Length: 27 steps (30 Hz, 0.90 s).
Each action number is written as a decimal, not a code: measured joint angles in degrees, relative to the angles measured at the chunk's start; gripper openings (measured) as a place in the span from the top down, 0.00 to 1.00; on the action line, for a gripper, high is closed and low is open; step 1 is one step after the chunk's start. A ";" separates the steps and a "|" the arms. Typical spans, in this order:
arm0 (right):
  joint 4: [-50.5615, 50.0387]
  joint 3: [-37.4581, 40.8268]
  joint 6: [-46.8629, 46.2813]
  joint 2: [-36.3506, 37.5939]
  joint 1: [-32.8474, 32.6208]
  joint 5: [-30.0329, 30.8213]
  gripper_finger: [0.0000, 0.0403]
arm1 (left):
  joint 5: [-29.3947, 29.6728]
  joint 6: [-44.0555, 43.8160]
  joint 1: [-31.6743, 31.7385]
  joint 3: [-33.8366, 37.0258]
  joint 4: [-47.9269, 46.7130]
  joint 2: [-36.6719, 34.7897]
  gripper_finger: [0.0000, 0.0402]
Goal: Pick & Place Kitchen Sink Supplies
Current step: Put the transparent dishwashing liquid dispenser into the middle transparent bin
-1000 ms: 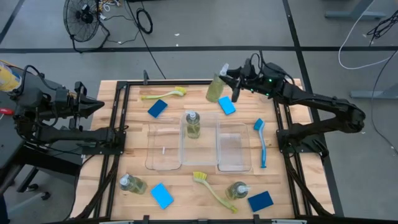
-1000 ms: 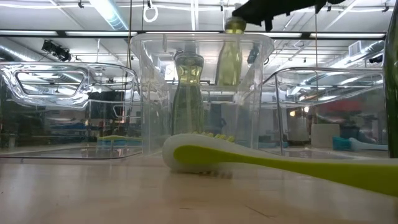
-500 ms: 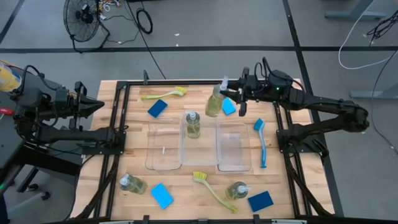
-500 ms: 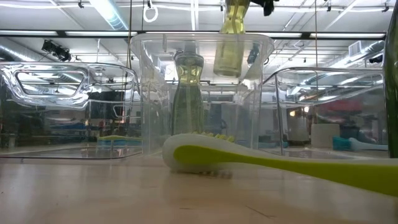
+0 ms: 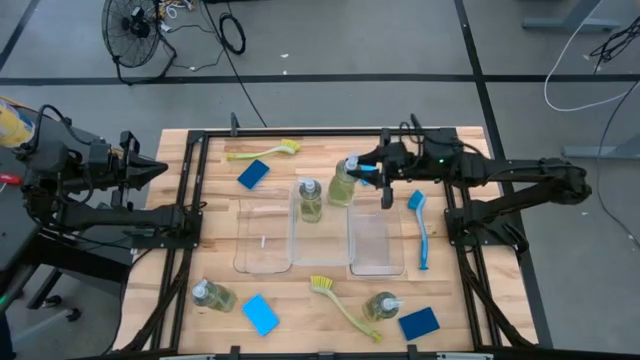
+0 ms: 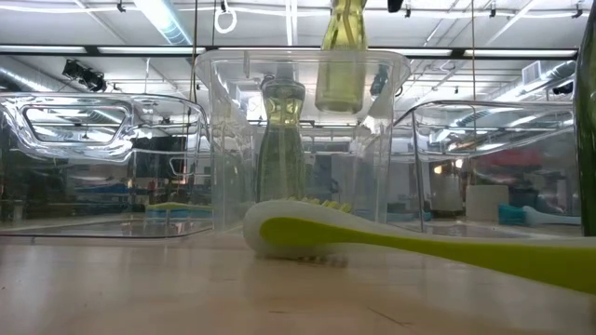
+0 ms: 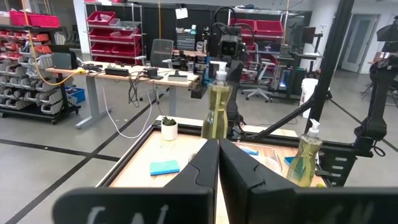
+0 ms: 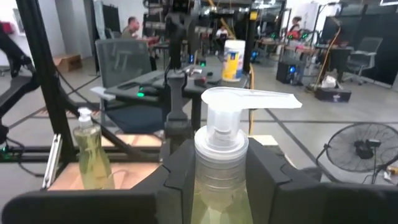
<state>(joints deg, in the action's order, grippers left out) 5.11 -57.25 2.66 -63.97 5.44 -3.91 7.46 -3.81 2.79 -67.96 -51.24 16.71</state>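
Observation:
My right gripper (image 5: 366, 173) is shut on a clear pump bottle of yellow-green soap (image 5: 344, 181), which hangs by the far right corner of the middle clear tray (image 5: 297, 240). The bottle also shows in the low view (image 6: 341, 58) and in the left wrist view (image 7: 217, 106). A second bottle (image 5: 310, 200) stands upright in the middle tray. Two more bottles (image 5: 212, 296) (image 5: 382, 305) stand on the table near its front edge. My left gripper (image 5: 160, 168) waits shut at the table's left edge. My right gripper pinches the bottle's neck (image 8: 221, 163), just under the pump collar, between its two fingers (image 8: 180, 171). The fingers reach in level from the table's right side. The bottle hangs nearly upright below them, pump head up, lifted clear of table and trays.
Clear trays (image 5: 262, 255) (image 5: 376, 262) flank the middle one. Blue sponges (image 5: 253, 174) (image 5: 260, 313) (image 5: 418, 322) lie around them. So do two yellow-green brushes (image 5: 265, 152) (image 5: 340, 300) and a blue brush (image 5: 420, 225). Black frame rails (image 5: 190, 210) run along both sides.
My right gripper has swung level from the table's far edge toward the trays, carrying the bottle with it. The bottle has stayed nearly upright and clear of the table. It now hangs at the middle tray's far end.

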 joint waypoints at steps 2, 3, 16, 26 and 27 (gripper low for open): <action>-0.20 0.00 0.38 -1.11 -0.64 0.01 0.76 | -0.02 0.02 -0.02 0.00 -0.02 0.00 0.95; -0.20 0.00 0.96 -1.55 -0.82 0.01 0.76 | 0.00 0.01 -0.01 0.00 0.00 0.00 0.95; -0.05 0.00 2.88 -6.97 -0.84 0.19 0.76 | 0.00 0.02 0.00 0.00 0.00 0.00 0.95; 0.26 1.28 5.86 -8.56 -0.84 0.01 0.76 | -0.01 0.00 -0.01 0.00 -0.01 0.00 0.95; 0.26 1.47 5.80 -8.56 -0.84 0.00 0.76 | -0.01 0.02 -0.01 0.00 0.00 0.00 0.95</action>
<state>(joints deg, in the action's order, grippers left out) 5.37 -55.79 8.45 -72.53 4.60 -3.91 7.45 -3.79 2.78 -67.96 -51.25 16.71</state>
